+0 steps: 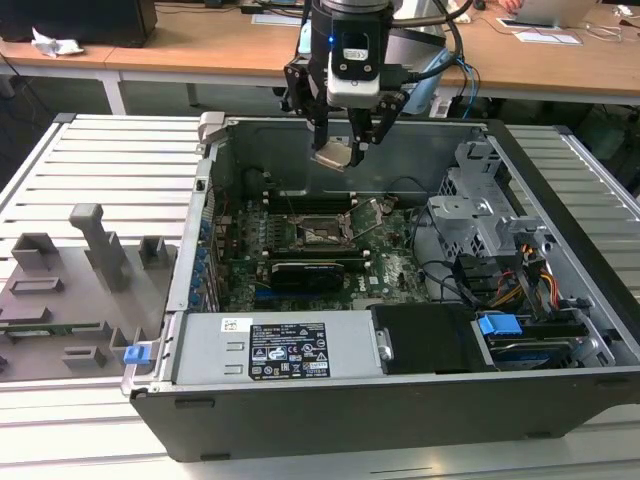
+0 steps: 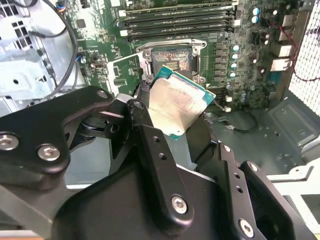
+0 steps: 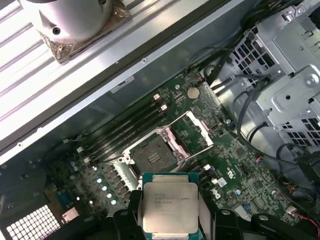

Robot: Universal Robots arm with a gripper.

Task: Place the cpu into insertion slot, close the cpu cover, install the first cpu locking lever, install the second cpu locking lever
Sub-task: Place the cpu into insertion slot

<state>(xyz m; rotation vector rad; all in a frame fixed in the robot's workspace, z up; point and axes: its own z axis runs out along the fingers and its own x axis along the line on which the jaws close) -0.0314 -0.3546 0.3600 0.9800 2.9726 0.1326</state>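
Above the open insertion slot (image 3: 152, 156) — the cpu (image 3: 169, 207), silvery-tan top, green edge, pinched in the hand (image 1: 342, 146).

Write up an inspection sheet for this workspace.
Surface: ribbed metal table bearing an open computer case.
Job's things: cpu held over the motherboard; socket empty; cpu cover swung open.
Clutter: grey fixture blocks on the table, exterior view's left.
Gripper: gripper shut on the cpu, above the case.
Cables: black cables beside the drive cage; coloured wires at the exterior view's right.
Surroundings: wooden desks behind the table.
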